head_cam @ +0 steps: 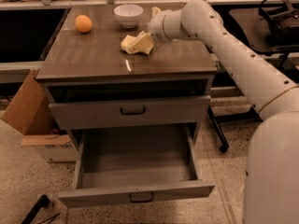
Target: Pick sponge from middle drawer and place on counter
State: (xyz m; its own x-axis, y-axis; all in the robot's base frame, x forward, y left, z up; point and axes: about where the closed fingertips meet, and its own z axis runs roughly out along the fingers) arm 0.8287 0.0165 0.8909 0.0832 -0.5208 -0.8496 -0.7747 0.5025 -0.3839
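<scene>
The pale-yellow sponge (128, 44) is low over the middle of the glossy grey-brown counter (88, 55), touching it or just above it. My gripper (140, 44) reaches in from the right and is open at the sponge's right side, with my white arm behind it. The middle drawer (135, 164) stands pulled out below, with its grey floor bare and a dark handle on its front.
An orange fruit (83, 23) and a white bowl (128, 14) sit at the back of the counter. A closed grey drawer front (133, 111) is above the open one. A cardboard box (28, 108) stands at the left, and a black chair base (219, 136) at the right.
</scene>
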